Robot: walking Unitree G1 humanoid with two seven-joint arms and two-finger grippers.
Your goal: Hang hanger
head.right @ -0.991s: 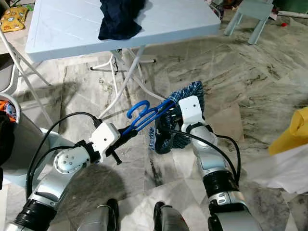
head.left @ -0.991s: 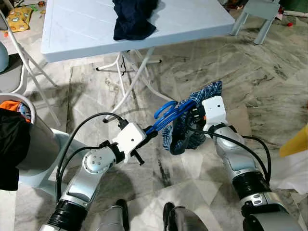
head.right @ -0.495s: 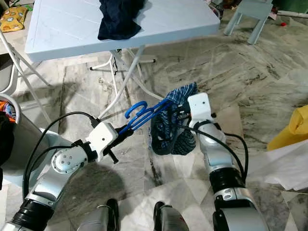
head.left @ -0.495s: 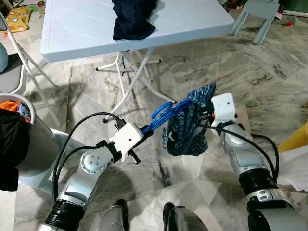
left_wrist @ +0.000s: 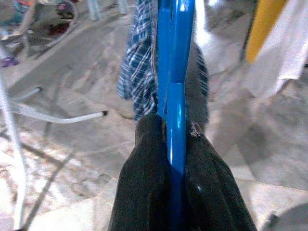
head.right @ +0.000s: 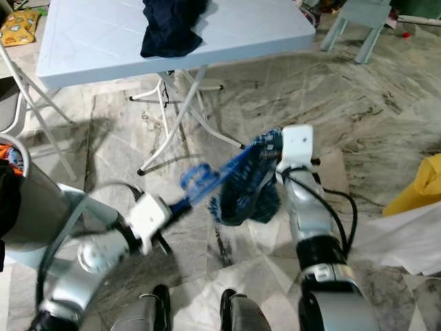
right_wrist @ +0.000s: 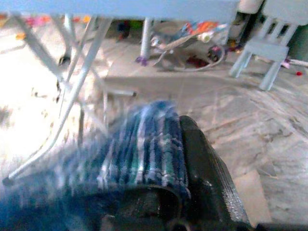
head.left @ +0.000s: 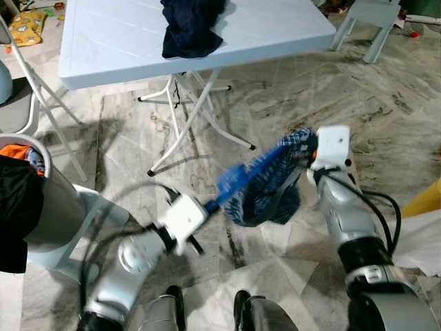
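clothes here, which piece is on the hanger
The blue plaid garment, draped over the blue hanger that the left hand holds above the floor. The dark navy one lies bunched on the table; the black one hangs over the basket.

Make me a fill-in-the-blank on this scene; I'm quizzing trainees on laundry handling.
1. The left tool is shut on a hanger coloured ____.
2. The right tool grips a ____ cloth.
3. A dark garment lies on the ____.
4. The floor looks like ____.

Answers: blue; plaid; table; marble
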